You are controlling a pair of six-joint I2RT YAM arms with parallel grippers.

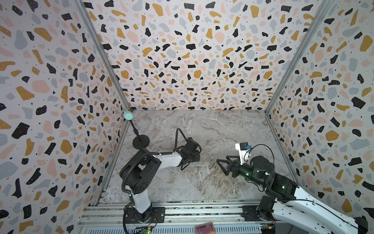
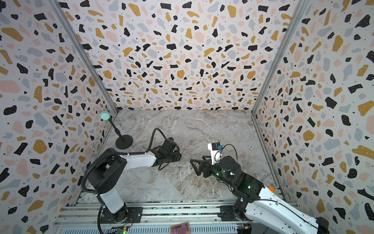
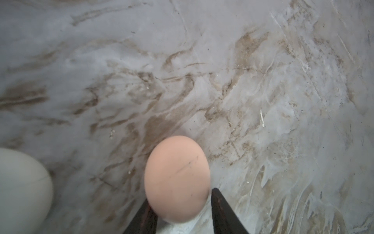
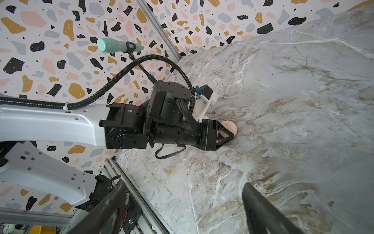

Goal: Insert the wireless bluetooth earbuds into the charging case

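left gripper (image 3: 181,196): low at the marble table (image 3: 263,81), jaws partly apart, one on either side of the closed pink charging case (image 3: 177,174); cannot tell whether they pinch it | pink charging case: lying on the table between those fingers, white charging case (image 3: 22,186) near it | right gripper (image 1: 222,167): spread wide, holding nothing, apart from the left gripper
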